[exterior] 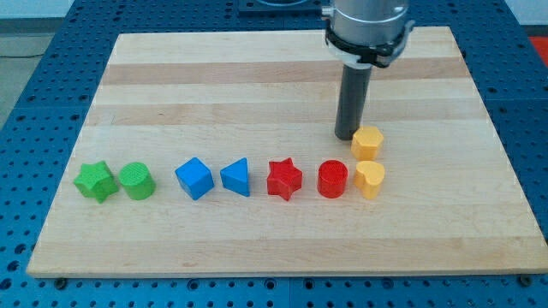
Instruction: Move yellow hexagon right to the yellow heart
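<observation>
Nearest to the view's bottom: front strip of the wooden board (pixel 257 244). Just above it, one row of blocks, from the view's left to right: green star (pixel 95 181), green cylinder (pixel 136 181), blue cube (pixel 194 178), blue triangle (pixel 235 177), red star (pixel 284 180), red cylinder (pixel 332 180), then yellow heart (pixel 370 179) at the right end, just beside the red cylinder.

Yellow hexagon (pixel 367 140) directly above the yellow heart, toward the view's top, touching or almost touching; hard to tell which. Not in the row, and not on the heart's right side.

My tip (pixel 346 137) down on the board, just at the hexagon's left edge. Seems to touch it, but cannot say for sure. No jaws on this tool, only a plain rod: nothing grasped, nothing clenched, able only to push.

Judged progress: hexagon lying close to the heart, but on the wrong side of it. Left to do, probably: push the hexagon toward the view's right until clear of the heart, then go round above it and push it down into line with the row, close on the heart's right. Risk to mind: knocking the heart against the red cylinder.
</observation>
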